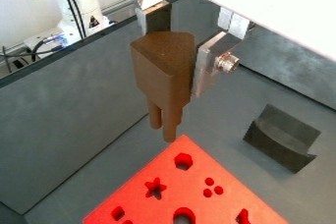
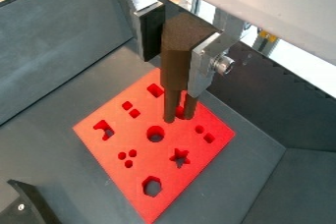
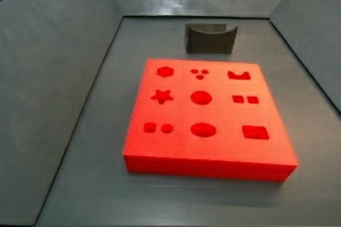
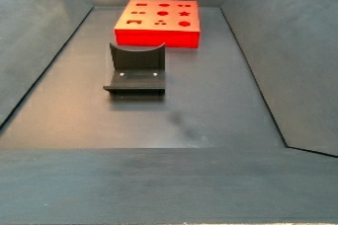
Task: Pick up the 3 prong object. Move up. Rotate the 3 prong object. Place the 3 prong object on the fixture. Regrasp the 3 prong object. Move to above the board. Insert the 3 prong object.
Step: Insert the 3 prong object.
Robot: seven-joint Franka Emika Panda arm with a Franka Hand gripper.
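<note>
pincer (image 1: 178,69): clamped on the 3 prong object (image 1: 163,71), seen in both wrist views, absent from both side views | object hangs prongs down over the board (image 2: 160,138), ready for insertion | fixture (image 3: 209,38) empty, upper centre, behind the board

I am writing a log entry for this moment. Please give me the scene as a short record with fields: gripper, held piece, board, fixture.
gripper: shut on the 3 prong object, seen in both wrist views only; not in either side view
3 prong object: brown, held upright, prongs pointing down, above the board
board: red, flat on the floor, holes unfilled
fixture: dark, on the floor beside the board, nothing on it
</note>
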